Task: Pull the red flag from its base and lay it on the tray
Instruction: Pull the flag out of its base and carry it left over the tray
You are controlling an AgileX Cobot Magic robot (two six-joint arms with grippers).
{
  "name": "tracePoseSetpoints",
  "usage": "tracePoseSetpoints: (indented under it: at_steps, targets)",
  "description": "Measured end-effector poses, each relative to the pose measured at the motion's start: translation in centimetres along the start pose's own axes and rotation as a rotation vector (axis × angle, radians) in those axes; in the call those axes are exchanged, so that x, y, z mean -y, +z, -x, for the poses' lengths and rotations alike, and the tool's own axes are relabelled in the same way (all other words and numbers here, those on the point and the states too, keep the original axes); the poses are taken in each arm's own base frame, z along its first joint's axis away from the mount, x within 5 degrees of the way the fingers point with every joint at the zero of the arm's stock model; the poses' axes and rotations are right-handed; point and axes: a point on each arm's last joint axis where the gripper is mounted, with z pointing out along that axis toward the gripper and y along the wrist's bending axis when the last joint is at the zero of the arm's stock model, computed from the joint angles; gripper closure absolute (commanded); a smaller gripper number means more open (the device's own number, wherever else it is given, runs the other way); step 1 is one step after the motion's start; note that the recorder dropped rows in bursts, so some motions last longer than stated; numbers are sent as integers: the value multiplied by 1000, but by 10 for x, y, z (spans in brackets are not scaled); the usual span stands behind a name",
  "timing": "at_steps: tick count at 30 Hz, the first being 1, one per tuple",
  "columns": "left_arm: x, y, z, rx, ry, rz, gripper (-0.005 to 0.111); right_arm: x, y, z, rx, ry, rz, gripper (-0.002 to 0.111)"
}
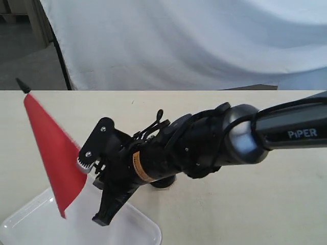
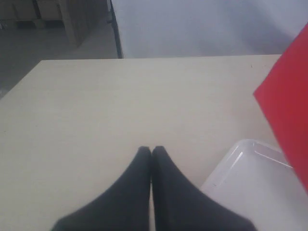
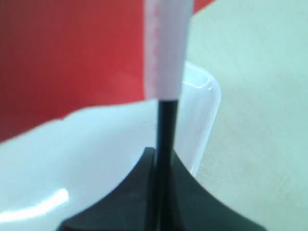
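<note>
Already the first half looks done. My right end effector [image 3: 162, 161] pinches the thin black stick of the red flag [image 1: 53, 148], and I see no base on the stick in the right wrist view. I judge that the flag has come free of its stand. A dark rounded shape [image 1: 164, 182] under my right arm, near the middle of the tabletop [image 1: 245, 204], may be the base, but the arm hides too much of it for me to be sure.

The flag hangs in the air, tilted, with its pointed black tip toward the far left corner of the tabletop. The lower corner of the cloth is over the tray [image 1: 140, 224]. The tray sits at the near left of the tabletop, and the right wrist view shows its glossy white floor directly below the stick. The flag is blurred in the pictures, so I cannot tell whether any part of it touches the tray.

My left end effector [image 2: 152, 151] has its fingers pressed together on nothing. It hovers over bare tabletop just beside the tray's corner.

What is left, as I judge it, is the laying. I need to bring the flag down flat inside the rim, then let go of the stick.
</note>
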Motion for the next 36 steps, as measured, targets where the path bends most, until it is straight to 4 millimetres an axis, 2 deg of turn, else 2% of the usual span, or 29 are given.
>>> tracePoseSetpoints:
  at_steps: [3, 7, 12, 17, 24, 29, 36]
  targets:
    - [0, 0, 0, 0, 0, 0, 107, -6, 7, 1, -44, -115, -105, 109]
    - [0, 0, 0, 0, 0, 0, 107, 2, 13, -5, -195, -355, -387, 109]
    - [0, 0, 0, 0, 0, 0, 107, 15, 6, 4, -348, -348, -480, 109]
    - [0, 0, 0, 0, 0, 0, 107, 17, -5, 12, -558, -229, -421, 109]
    - [0, 0, 0, 0, 0, 0, 107, -34, -5, 24, -686, -186, -274, 109]
    - [0, 0, 0, 0, 0, 0, 107, -55, 4, 17, -722, -158, -123, 109]
    - [0, 0, 0, 0, 0, 0, 107, -63, 26, 7, -729, -137, -22, 109]
